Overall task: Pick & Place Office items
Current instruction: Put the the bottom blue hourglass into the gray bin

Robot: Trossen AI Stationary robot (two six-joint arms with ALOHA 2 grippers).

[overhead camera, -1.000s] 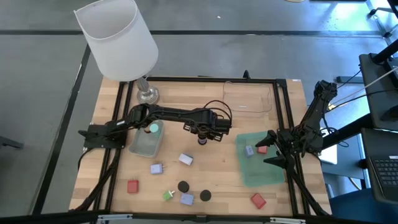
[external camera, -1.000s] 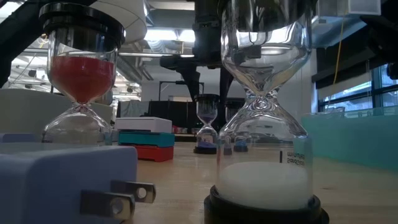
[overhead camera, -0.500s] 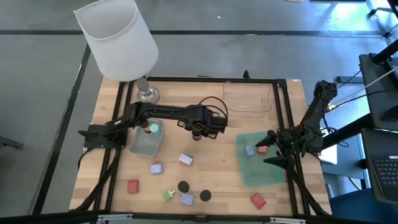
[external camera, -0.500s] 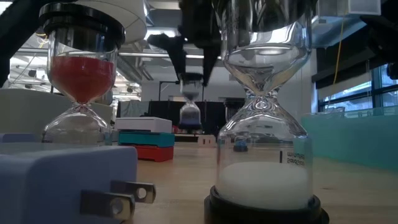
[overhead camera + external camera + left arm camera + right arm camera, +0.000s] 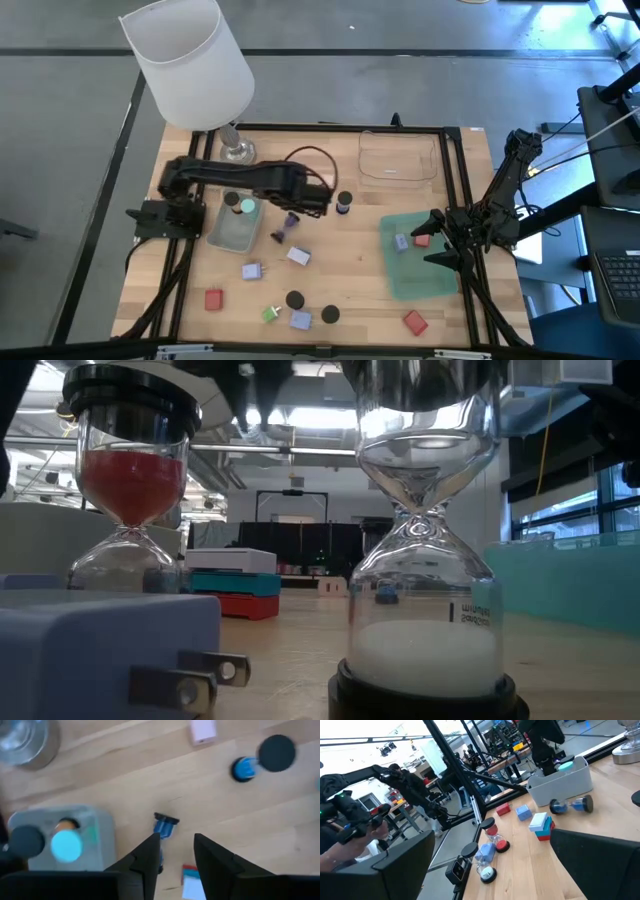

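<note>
Lying on its side on the counter (image 5: pixel 340 250), a blue hourglass (image 5: pixel 285 227) is seen beside the grey bin (image 5: pixel 235 228). The left claw (image 5: pixel 300 205) is part open, empty, above it. The right claw (image 5: pixel 432 240) stands wide over the green tray (image 5: pixel 415 275).

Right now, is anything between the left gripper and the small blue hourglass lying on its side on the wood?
Nothing visible does. The small blue hourglass lies on bare wood just ahead of the left gripper, apart from the grey plastic bin beside it. The right gripper waits at the translucent green tray.
</note>
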